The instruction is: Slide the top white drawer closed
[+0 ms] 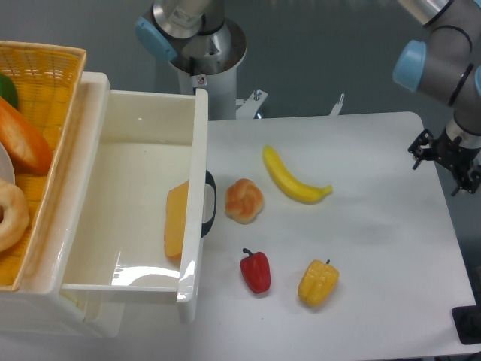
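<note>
Standing pulled out at the tabletop's (391, 248) far side from the end effector (449, 167), the top white drawer (135, 188) is seen with a yellow wedge (176, 219) inside. Between them lie a bun (244, 201), banana (291, 179) and two peppers (255, 271). The end effector is open.

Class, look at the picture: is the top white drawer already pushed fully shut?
No, the drawer stands pulled out, its inside open to view with a yellow wedge lying in it.
</note>
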